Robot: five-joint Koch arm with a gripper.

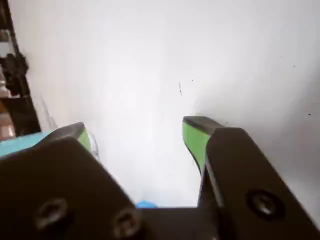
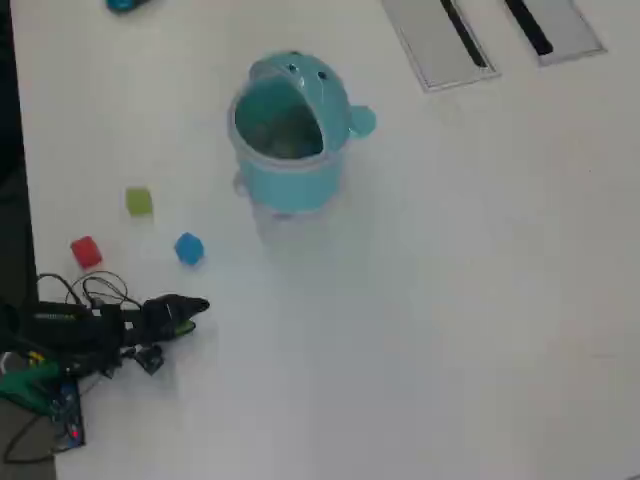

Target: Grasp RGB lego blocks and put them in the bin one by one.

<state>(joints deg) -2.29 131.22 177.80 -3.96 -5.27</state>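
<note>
The gripper (image 1: 137, 132) sat part open and empty over the white table (image 2: 450, 300), with red (image 2: 86, 251), yellow-green (image 2: 139, 201) and blue (image 2: 188, 248) cubes near the bin (image 2: 290, 165).

Three small cubes are counted in the overhead view at the left of the frame: one red cube (image 2: 86, 251), one yellow-green cube (image 2: 139, 201) and one blue cube (image 2: 188, 248). One light-blue bin (image 2: 290, 165) is seen at upper centre. Two grey panels (image 2: 432, 45) are counted at upper right, and one small teal object (image 2: 124, 5) at the top edge.
</note>
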